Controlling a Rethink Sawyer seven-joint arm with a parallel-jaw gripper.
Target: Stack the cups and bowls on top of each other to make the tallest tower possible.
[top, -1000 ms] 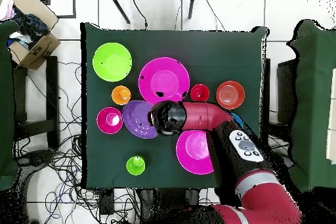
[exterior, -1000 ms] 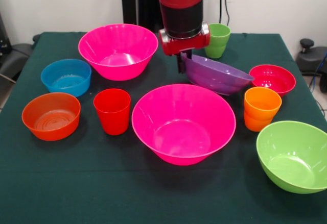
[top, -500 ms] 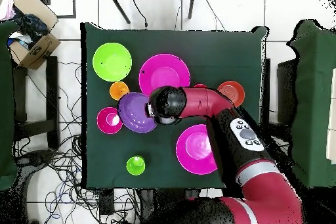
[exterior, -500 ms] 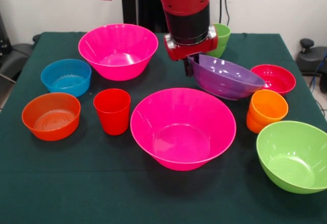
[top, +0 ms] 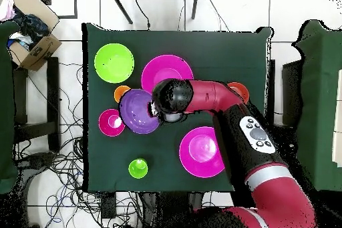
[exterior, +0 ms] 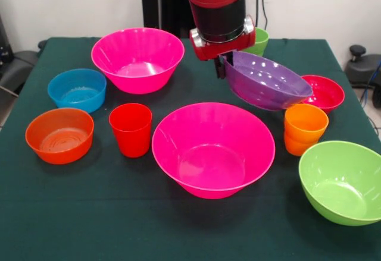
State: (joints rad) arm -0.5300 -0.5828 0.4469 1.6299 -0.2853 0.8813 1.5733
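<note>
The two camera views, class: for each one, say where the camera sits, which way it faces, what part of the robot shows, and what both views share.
Front view: across the table, facing the robot; the red and black arm's lower end and gripper come down from above.
Overhead view: above the table, looking straight down; the whole arm reaches up from the picture's bottom.
Shared: the glossy purple plastic bowl, held tilted by its rim, and the large hot-pink plastic bowl beside it.

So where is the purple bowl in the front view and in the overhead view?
Front view: the purple bowl hangs tilted, right of centre, its rim held by the gripper, above the table.
Overhead view: the purple bowl is left of centre, beside the arm's end.
Shared landmark: the orange cup next to it.
</note>
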